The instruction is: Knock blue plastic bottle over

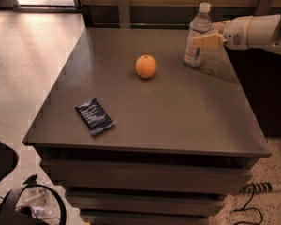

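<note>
The blue plastic bottle (197, 35), clear and ribbed with a white cap, stands upright near the far right of the grey table (178, 111). My gripper (203, 41) comes in from the right on a white arm. Its yellowish fingertips are level with the bottle's upper body and touch or overlap its right side.
An orange (145, 66) sits left of the bottle, mid-table. A flat dark blue snack packet (94, 116) lies near the front left edge. A wooden wall runs behind the table. Cables and a power strip (261, 188) lie on the floor at the front right.
</note>
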Available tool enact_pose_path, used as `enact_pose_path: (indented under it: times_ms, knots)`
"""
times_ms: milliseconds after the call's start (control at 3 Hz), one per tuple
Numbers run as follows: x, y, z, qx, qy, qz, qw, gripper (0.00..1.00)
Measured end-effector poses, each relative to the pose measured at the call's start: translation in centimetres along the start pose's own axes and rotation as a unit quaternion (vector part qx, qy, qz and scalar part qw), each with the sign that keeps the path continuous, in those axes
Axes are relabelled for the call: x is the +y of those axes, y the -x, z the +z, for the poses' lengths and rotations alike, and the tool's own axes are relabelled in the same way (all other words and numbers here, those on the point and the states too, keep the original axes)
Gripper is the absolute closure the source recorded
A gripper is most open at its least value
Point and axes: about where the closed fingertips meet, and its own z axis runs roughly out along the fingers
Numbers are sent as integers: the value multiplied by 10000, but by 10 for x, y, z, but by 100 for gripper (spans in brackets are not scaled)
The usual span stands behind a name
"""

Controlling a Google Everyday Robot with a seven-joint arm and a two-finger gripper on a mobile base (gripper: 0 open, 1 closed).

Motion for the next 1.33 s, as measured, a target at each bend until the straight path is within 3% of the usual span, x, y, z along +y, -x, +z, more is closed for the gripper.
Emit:
enact_pose_path:
  times_ms: [667,1000,1333]
  knots:
    - [3,0,7,1,53,6,10000,88]
    - [5,-1,10,1,77,9,10000,100]
    - [7,8,0,411,41,-186,9990,100]
